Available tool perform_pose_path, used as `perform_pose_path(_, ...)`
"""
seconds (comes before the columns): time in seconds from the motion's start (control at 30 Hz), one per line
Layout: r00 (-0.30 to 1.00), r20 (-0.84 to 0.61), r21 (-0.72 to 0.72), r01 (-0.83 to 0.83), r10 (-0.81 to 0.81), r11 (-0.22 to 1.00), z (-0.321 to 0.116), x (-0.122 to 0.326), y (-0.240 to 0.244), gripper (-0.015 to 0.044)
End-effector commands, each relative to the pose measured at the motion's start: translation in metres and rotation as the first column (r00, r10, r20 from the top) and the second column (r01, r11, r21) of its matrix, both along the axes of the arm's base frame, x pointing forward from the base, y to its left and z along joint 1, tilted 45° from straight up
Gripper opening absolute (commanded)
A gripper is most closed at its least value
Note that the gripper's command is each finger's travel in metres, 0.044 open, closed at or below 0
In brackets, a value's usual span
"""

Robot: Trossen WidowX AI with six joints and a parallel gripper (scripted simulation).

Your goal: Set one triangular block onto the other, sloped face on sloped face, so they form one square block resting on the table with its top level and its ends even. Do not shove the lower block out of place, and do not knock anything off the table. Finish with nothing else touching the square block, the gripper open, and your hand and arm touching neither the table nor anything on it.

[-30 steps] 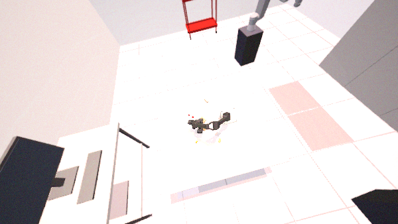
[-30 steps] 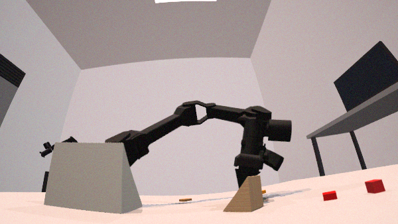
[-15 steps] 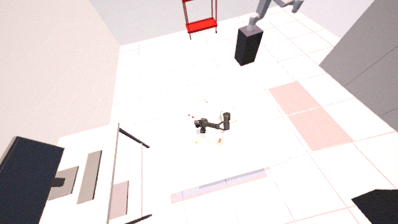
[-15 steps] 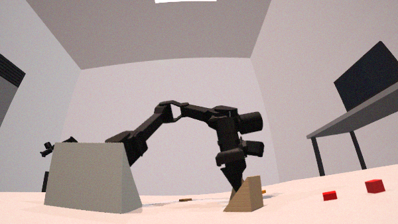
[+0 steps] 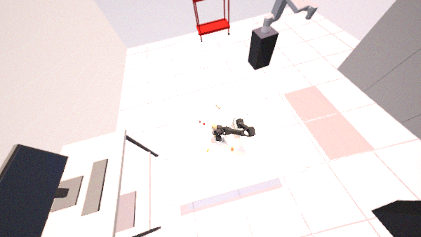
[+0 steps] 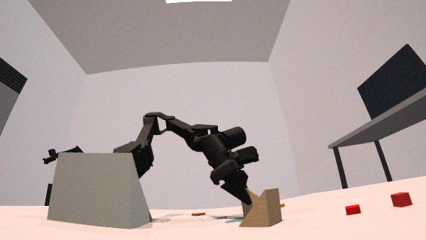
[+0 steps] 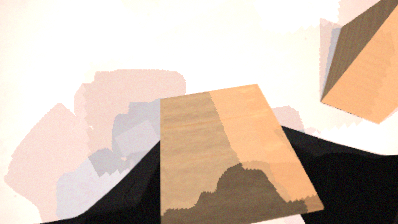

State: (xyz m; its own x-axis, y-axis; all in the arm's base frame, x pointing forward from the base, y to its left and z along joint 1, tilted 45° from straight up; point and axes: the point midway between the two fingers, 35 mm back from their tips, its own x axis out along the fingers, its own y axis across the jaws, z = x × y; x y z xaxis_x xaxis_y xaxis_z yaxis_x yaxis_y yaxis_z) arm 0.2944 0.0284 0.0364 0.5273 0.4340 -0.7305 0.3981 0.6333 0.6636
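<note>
One triangular wooden block (image 6: 271, 210) (image 5: 214, 125) stands on the table, its slope facing left in the exterior view; part of it shows at the upper right of the wrist view (image 7: 367, 70). My gripper (image 7: 214, 136) is shut on the other triangular block (image 7: 200, 130) (image 6: 255, 198), which is tilted. In the exterior view the held block is partly hidden behind the standing block's slope. A gap shows between the two blocks in the wrist view. Whether the held block touches the table cannot be told.
Two red cubes (image 6: 353, 209) (image 6: 401, 199) lie beyond the standing block, to the right in the exterior view. A large grey tapered object (image 6: 96, 188) stands at the left there. A small orange piece (image 6: 198, 214) (image 5: 231, 149) and a yellow one (image 5: 208, 150) lie on the far side.
</note>
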Motion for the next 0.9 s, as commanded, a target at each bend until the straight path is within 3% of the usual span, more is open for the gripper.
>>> perform_pose_path(0.0,0.994,0.076,-0.035,0.082,-0.079,0.996,0.002,-0.007,0.002,0.0000)
perform_pose_path(0.47,0.903,0.317,-0.126,0.341,-0.288,0.931,0.002,-0.027,0.015,0.0000)
perform_pose_path(0.5,0.934,0.262,-0.122,0.281,-0.242,0.952,0.001,-0.022,0.013,0.0026)
perform_pose_path(0.87,0.934,0.262,-0.122,0.281,-0.242,0.952,0.001,-0.022,0.013,0.0315)
